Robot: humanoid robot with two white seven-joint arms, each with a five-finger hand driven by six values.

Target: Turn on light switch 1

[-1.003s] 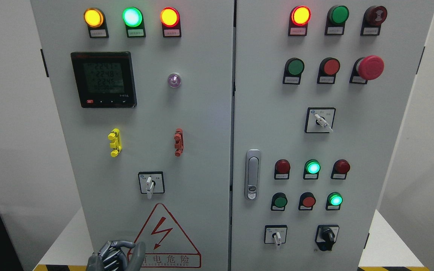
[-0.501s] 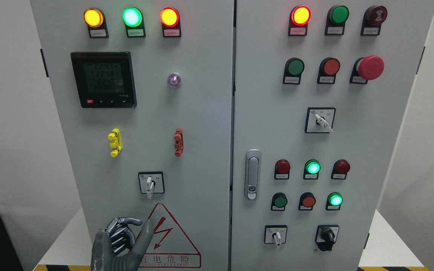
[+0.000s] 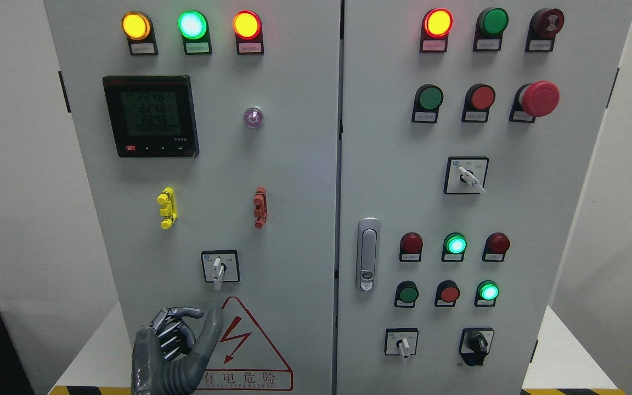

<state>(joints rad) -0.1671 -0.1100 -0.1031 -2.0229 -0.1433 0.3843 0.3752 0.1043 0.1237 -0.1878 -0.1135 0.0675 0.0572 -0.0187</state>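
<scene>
Left hand (image 3: 173,345) clenched, thumb up, empty, below rotary switch (image 3: 218,269); bare panel between.

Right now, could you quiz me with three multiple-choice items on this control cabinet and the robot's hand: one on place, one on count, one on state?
1. Where is the left hand?
A. Below the rotary switch on the left door
B. On the door handle
C. At the red mushroom button

2. How many lamps glow in the left door's top row?
A. One
B. Two
C. Three

3. The hand's fingers are:
A. Grasping the switch
B. Curled, holding nothing
C. Pressing the meter

Answers: 1 A, it is beside the warning triangle; 2 C, amber, green and red-rimmed are lit; 3 B, it touches no control.
</scene>
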